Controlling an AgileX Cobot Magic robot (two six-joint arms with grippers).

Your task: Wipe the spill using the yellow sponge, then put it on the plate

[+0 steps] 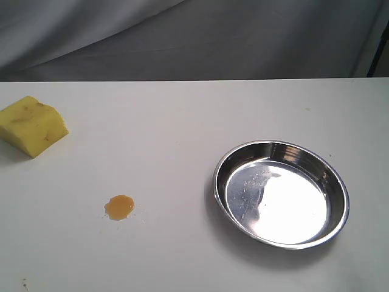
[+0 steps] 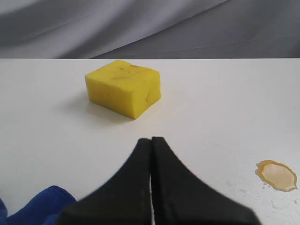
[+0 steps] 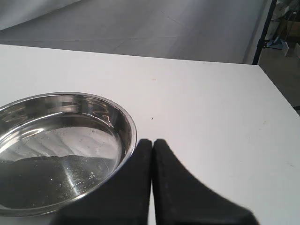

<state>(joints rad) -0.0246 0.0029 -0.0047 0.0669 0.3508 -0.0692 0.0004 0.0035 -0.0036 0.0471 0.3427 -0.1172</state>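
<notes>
The yellow sponge (image 1: 31,126) lies on the white table at the far left; the left wrist view has the sponge (image 2: 123,87) ahead of my left gripper (image 2: 151,139), which is shut and empty, well short of it. The amber spill (image 1: 120,207) is a small puddle in front of the sponge, and the spill (image 2: 277,175) sits off to one side of the left gripper. The steel plate (image 1: 338,183) rests empty at the right. My right gripper (image 3: 152,140) is shut and empty beside the plate's rim (image 3: 130,125). Neither gripper shows in the exterior view.
A blue cloth (image 2: 42,206) lies close by the left gripper. The table's far edge meets a grey backdrop (image 1: 194,36). The table's side edge (image 3: 276,93) runs past the right gripper, with a dark stand leg (image 3: 263,30) beyond it.
</notes>
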